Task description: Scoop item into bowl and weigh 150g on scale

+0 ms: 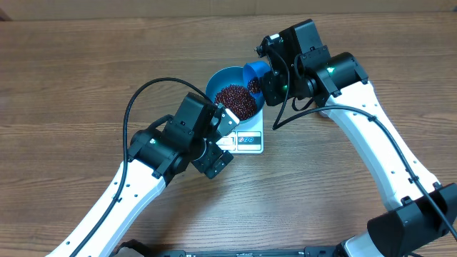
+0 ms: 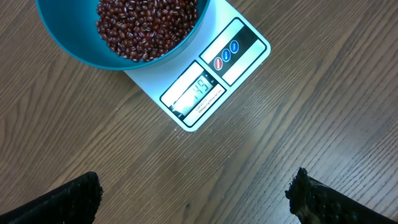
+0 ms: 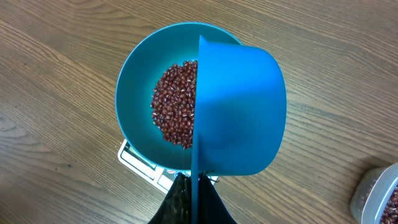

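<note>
Small dark red-brown beans [image 1: 235, 101] sit in the deep teal-blue bowl [image 1: 218, 80] on the flat white scale [image 1: 250, 140], mid-frame. The right gripper [image 3: 189, 202], clenched on a bright blue scoop [image 3: 239, 106], pours over the bowl. The left gripper [image 2: 194, 198] hangs released. Next likely needs tiny, careful shakes.

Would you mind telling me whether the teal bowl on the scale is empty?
No, the teal bowl on the scale holds a heap of red-brown beans.
</note>
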`<state>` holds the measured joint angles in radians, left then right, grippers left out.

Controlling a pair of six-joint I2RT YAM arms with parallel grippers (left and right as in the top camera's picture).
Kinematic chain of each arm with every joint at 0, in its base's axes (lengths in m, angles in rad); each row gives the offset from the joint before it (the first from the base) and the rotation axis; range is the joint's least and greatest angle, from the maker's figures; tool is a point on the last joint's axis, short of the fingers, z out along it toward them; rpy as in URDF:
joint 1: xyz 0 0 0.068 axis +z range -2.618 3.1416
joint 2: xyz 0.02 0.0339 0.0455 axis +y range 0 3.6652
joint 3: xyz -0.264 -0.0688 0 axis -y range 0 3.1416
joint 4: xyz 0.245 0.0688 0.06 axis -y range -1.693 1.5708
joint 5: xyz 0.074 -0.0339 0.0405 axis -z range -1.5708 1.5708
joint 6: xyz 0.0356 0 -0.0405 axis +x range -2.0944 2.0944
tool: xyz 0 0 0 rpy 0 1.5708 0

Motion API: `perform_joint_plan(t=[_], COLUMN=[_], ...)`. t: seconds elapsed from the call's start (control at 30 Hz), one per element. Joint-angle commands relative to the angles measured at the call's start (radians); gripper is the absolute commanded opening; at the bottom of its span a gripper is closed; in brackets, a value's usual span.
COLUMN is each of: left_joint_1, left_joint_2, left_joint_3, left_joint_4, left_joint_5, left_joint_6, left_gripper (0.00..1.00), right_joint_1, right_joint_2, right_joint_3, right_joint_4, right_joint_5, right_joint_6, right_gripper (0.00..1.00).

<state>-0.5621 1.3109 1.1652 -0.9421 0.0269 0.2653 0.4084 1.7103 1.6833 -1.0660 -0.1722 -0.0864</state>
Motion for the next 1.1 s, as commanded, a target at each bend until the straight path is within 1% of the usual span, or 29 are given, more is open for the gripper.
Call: perform_joint_plan(t=[0.0,1.07], left_joint_1=[0.005,0.005], left_joint_2=[-0.003,-0.003], left_joint_3=[-0.007,-0.007], left_joint_4=[0.004,0.004], left_joint_5=[0.015,0.015], left_joint_6=[0.016,0.015], left_gripper=[1.0,1.0], right_joint_1=[0.006,0.006], right_joint_2=[0.002,0.002], right_joint_3=[0.033,0.033], right_joint_4=[0.008,0.014], right_joint_5=[0.002,-0.031], right_joint_6=[-0.004,-0.004], right_gripper=[0.04,0.04])
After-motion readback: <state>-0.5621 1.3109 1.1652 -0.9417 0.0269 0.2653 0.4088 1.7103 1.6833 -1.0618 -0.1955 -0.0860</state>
